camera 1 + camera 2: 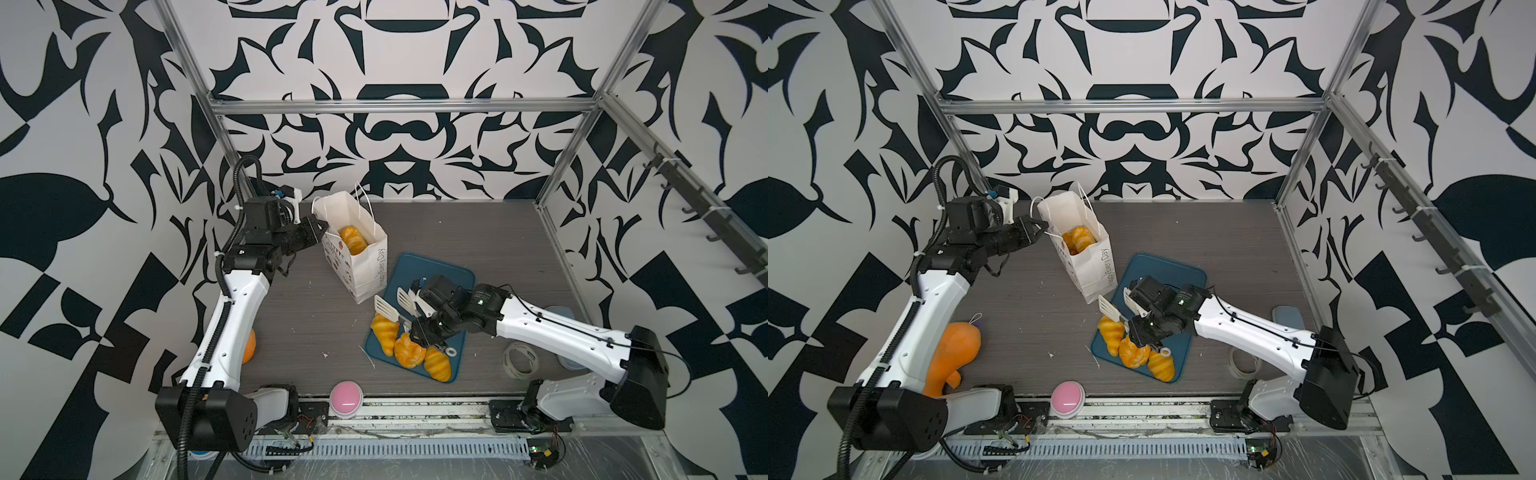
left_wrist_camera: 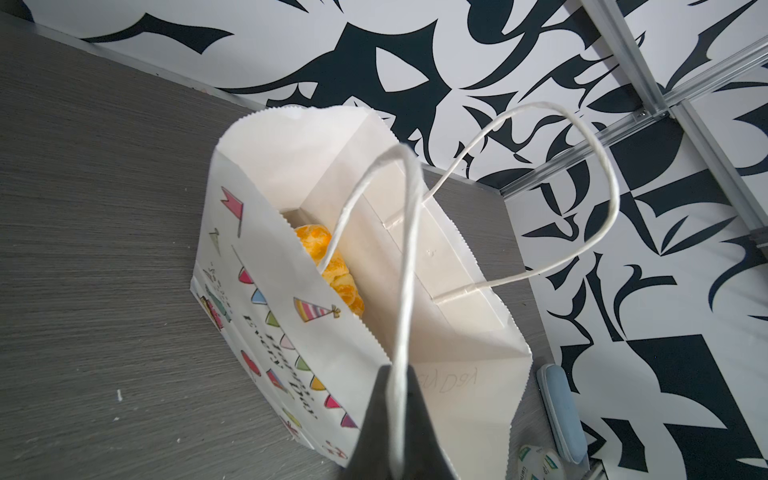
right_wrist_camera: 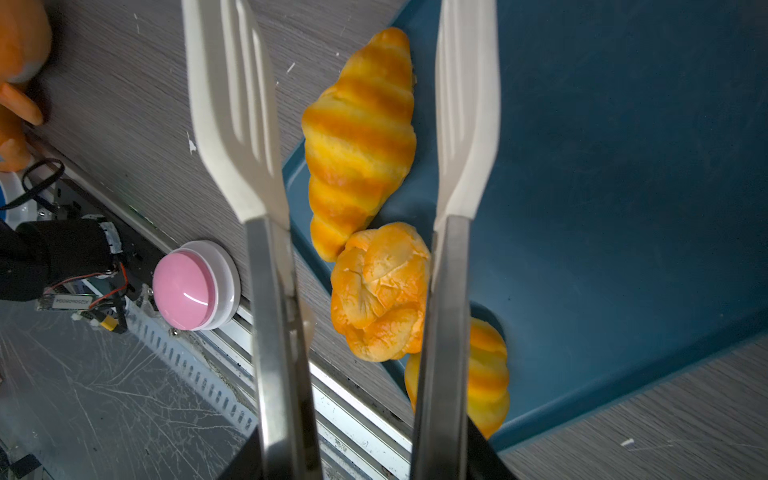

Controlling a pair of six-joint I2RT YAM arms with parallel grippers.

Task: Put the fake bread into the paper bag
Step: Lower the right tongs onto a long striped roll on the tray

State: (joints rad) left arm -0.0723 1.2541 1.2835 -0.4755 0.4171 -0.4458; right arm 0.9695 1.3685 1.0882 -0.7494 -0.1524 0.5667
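The white paper bag (image 1: 365, 266) (image 1: 1088, 270) (image 2: 291, 332) stands upright and open at the back left of the table. Fake bread (image 1: 353, 240) (image 1: 1077, 240) (image 2: 332, 266) lies inside it. My left gripper (image 1: 322, 227) (image 1: 1040, 227) (image 2: 395, 374) is shut on one cord handle (image 2: 405, 291). A croissant (image 1: 384, 332) (image 3: 359, 141), a round bun (image 1: 408, 351) (image 3: 380, 291) and another croissant (image 1: 438, 364) (image 3: 486, 374) lie at the blue tray's (image 1: 440, 270) (image 3: 623, 166) near end. My right gripper (image 1: 417, 328) (image 3: 365, 461) holds white-bladed tongs (image 1: 395, 305) (image 3: 232, 104). The blades are spread, one on each side of the first croissant, above it.
A pink dome button (image 1: 346, 400) (image 3: 187, 286) sits at the front edge. An orange plush toy (image 1: 951, 353) lies behind the left arm. A tape roll (image 1: 519, 359) and a blue-grey lidded case (image 1: 1287, 318) (image 2: 561, 415) are on the right. Metal frame posts stand at the corners.
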